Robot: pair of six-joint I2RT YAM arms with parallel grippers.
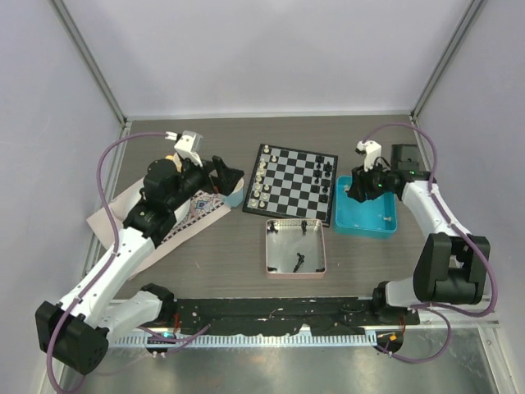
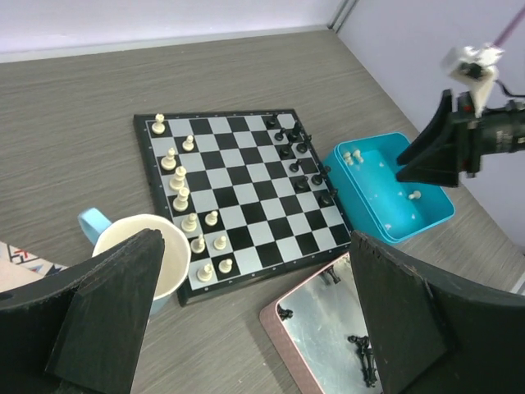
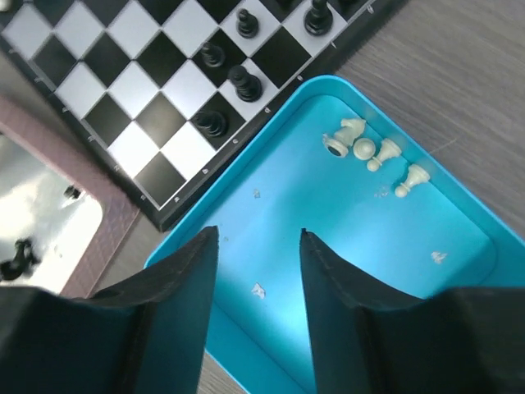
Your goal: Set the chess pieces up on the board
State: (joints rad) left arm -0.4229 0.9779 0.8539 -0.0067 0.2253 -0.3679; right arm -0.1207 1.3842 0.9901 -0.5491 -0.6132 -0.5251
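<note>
The right gripper (image 3: 254,240) hangs over the blue tray (image 3: 459,222), fingers parted with nothing between them. I judge it is lined up to pick from the off-white chess pieces (image 3: 371,148) lying loose in the tray's far corner. The board (image 1: 291,187) sits just beside that tray, white gathered along 1 edge, black along the other (neither side looks complete). The left gripper (image 2: 256,246) hovers by the cup (image 2: 123,234), spread wide and empty, probably to stay clear.

Colours, tabletop
Board (image 1: 291,183) black-and-silver checks, black border; off-white chessmen (image 2: 180,198) left, black chessmen (image 3: 239,83) right; turquoise tray (image 3: 426,246); pink-rimmed tray (image 1: 267,246); grey woodgrain table (image 1: 221,254).
</note>
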